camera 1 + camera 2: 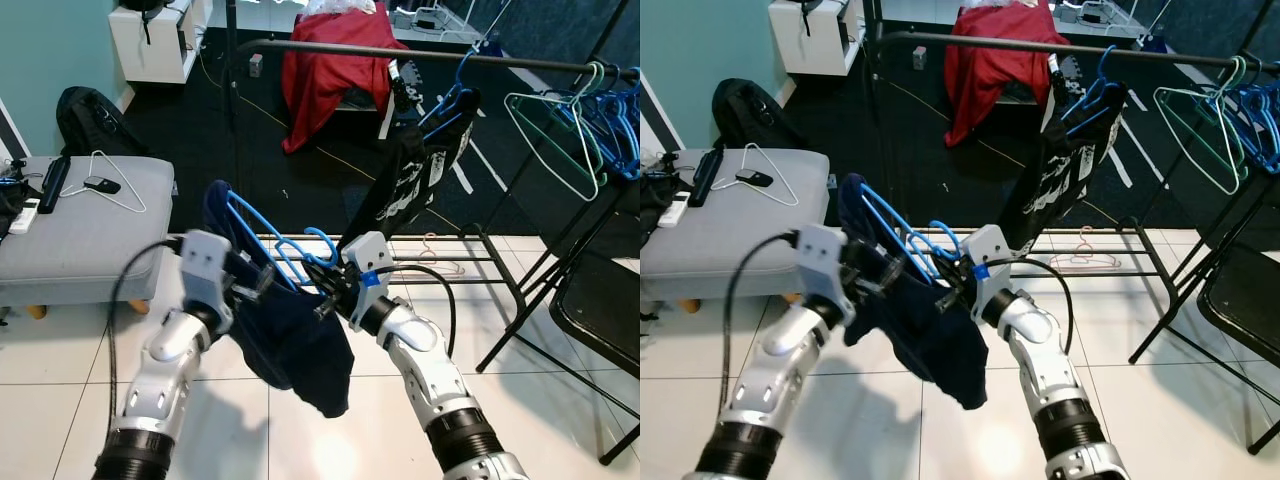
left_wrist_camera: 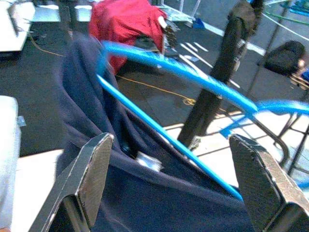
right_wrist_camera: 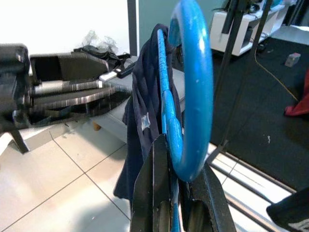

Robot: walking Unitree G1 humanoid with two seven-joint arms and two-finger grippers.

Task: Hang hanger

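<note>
Two pincers up front, right pincer [image 1: 328, 296] clamped on blue hanger [image 1: 285, 250] hook, left pincer [image 1: 262, 283] spread wide beside navy garment [image 1: 290, 345], clothes rail [image 1: 420, 52] at twelve o'clock.

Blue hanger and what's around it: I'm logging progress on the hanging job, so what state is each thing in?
Blue hanger: off the rail, held up, navy garment on it.
Navy garment: draped, sagging low.
Right gripper: shut on the hanger's hook.
Left gripper: open, fingers beside the garment.
Clothes rail: holds a black garment and bare hangers.
White hanger: lying on the grey bench.
</note>
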